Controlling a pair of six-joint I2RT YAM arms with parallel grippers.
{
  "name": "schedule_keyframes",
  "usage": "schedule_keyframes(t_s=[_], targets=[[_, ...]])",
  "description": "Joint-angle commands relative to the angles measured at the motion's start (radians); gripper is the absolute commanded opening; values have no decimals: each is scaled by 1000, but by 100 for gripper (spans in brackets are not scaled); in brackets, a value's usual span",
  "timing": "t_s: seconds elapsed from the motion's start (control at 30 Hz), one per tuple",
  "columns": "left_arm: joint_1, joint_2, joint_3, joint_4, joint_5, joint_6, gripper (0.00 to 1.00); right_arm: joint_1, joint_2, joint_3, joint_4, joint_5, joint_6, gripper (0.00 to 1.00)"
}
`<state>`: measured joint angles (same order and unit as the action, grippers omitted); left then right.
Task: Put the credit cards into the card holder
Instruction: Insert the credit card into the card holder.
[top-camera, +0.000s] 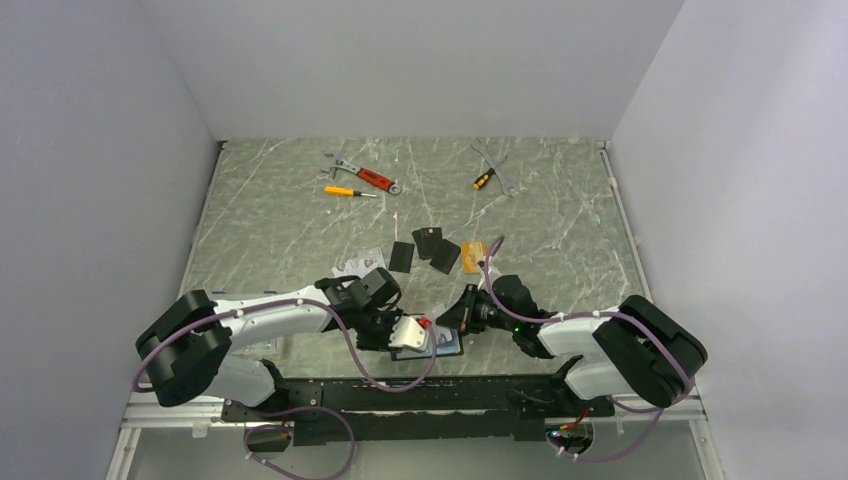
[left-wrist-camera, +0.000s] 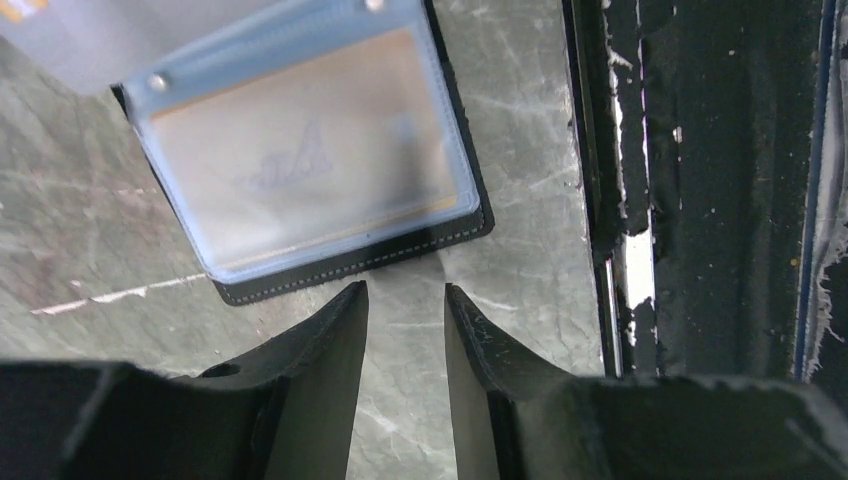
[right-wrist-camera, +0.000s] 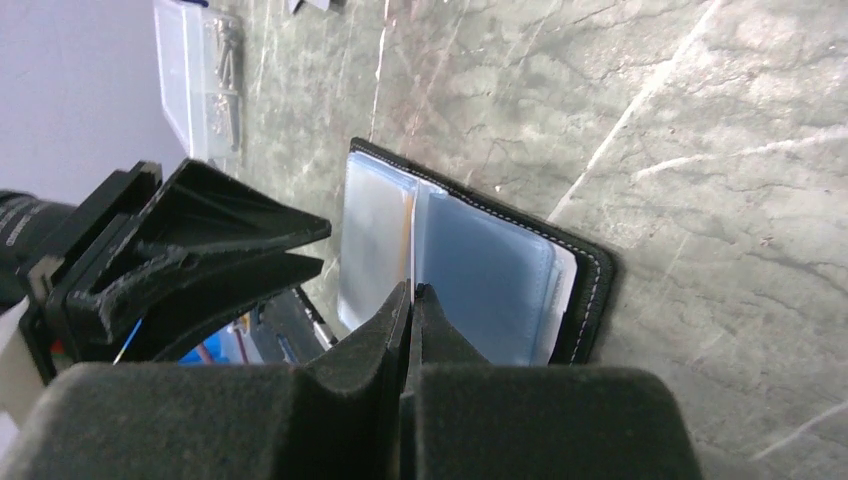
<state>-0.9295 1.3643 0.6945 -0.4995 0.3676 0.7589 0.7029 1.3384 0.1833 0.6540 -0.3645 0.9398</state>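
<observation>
Card holder (top-camera: 448, 345) lying open at 6 o'clock; credit cards (top-camera: 446, 256) sitting loose at 12, none visibly going in yet; L gripper (left-wrist-camera: 405, 290) hovering part-open, empty; R gripper (right-wrist-camera: 410, 290) closed tight at sleeve (right-wrist-camera: 480, 290) edge.

I work in a robotics lab cell, not a home: bare pale walls (top-camera: 420, 60) box in a marble-patterned table (top-camera: 290, 200) on three sides, I am bolted to a black rail (top-camera: 420, 398) with purple cables (top-camera: 350, 358) looping off it, and a few hand tools (top-camera: 372, 178) lie at the far edge.

Soft, even overhead light; faint shadows; blurred wrist-view foregrounds.
</observation>
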Motion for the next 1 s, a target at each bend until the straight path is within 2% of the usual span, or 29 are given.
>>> schedule_keyframes(t_s=[0.0,0.3,0.53,0.67,0.97], targets=[[-55,-11,-5,97,-55,47,40,24,8,14,71,85,12,0],[-128,50,-24,130,-111,90,39,87,45,6,113,192,37,0],[-175,76,-39,144,-194,94,33,137,63,-15,163,275,78,0],[-187,91,-39,144,-228,93,27,172,81,-14,183,328,99,0],[-198,109,-27,146,-286,77,25,222,91,-41,217,416,142,0]])
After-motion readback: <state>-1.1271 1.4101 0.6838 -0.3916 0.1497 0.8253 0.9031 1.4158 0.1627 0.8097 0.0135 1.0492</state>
